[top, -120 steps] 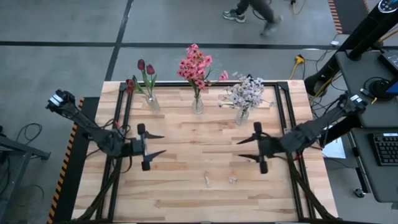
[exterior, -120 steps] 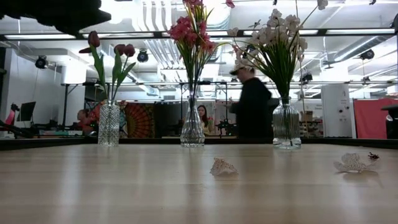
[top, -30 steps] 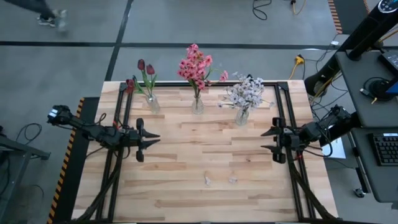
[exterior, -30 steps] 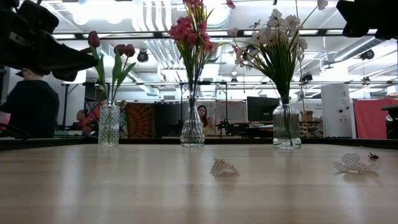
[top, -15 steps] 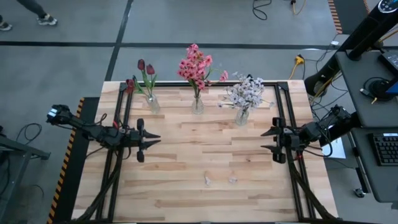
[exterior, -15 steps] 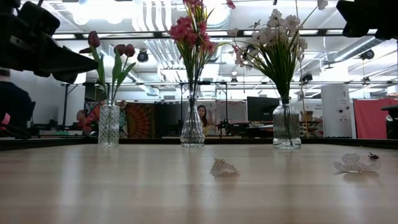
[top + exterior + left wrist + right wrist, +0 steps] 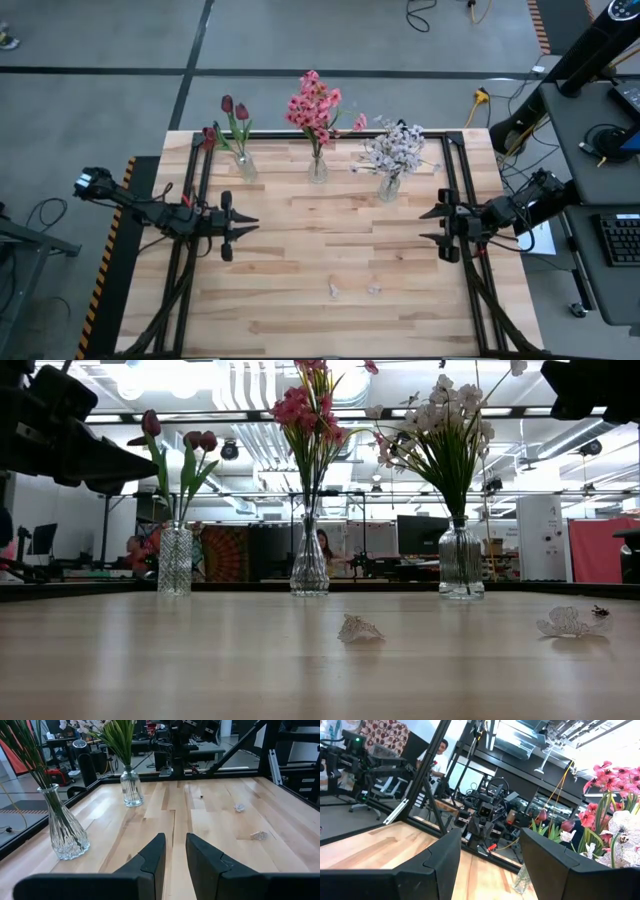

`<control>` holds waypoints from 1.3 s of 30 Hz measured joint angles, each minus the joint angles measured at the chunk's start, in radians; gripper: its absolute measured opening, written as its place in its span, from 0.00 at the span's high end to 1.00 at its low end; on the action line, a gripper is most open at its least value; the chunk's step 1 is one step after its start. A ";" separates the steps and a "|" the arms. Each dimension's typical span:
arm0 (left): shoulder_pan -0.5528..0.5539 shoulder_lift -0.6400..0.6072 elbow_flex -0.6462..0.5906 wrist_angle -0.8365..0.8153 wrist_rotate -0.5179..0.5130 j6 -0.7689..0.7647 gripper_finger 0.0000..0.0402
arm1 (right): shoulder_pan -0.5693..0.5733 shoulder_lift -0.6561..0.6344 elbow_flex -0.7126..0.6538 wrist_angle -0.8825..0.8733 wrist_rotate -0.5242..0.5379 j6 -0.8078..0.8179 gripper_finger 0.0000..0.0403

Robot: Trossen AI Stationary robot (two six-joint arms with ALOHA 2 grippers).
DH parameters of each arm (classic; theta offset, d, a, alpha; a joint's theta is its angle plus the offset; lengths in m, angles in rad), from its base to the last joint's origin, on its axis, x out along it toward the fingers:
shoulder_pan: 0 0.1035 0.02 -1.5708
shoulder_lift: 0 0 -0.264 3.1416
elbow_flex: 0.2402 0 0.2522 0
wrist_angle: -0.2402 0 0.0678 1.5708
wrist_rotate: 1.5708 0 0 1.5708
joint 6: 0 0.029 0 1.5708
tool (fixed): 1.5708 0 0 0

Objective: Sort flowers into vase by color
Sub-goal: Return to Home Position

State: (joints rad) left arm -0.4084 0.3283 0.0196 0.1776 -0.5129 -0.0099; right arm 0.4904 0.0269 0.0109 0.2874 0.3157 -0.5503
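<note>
Two small pale scraps (image 7: 333,291) on the wooden tabletop (image 7: 300,310) cannot be identified. The left gripper (image 7: 243,226) and right gripper (image 7: 424,226) are held well above opposite tabletop edges, fingers parted, nothing grasped.

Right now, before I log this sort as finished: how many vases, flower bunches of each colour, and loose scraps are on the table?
glass vases: 3
dark red tulip bunch: 1
pink flower bunch: 1
white flower bunch: 1
pale scraps: 2
Total: 8
</note>
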 joint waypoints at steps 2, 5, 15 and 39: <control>0.000 0.003 0.000 0.000 0.000 0.000 0.85 | 0.000 0.000 0.000 0.000 0.000 0.000 0.51; 0.000 0.008 0.000 0.000 0.000 0.000 0.85 | 0.000 0.000 0.000 0.000 0.000 0.000 0.51; 0.000 0.022 0.000 0.000 0.000 0.000 0.85 | 0.000 0.000 0.000 0.000 0.000 0.000 0.51; 0.000 0.034 0.000 0.000 0.000 0.000 0.85 | 0.000 0.000 0.000 0.000 0.000 0.000 0.51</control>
State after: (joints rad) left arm -0.4087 0.3626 0.0200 0.1779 -0.5132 -0.0097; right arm 0.4904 0.0273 0.0105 0.2875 0.3157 -0.5503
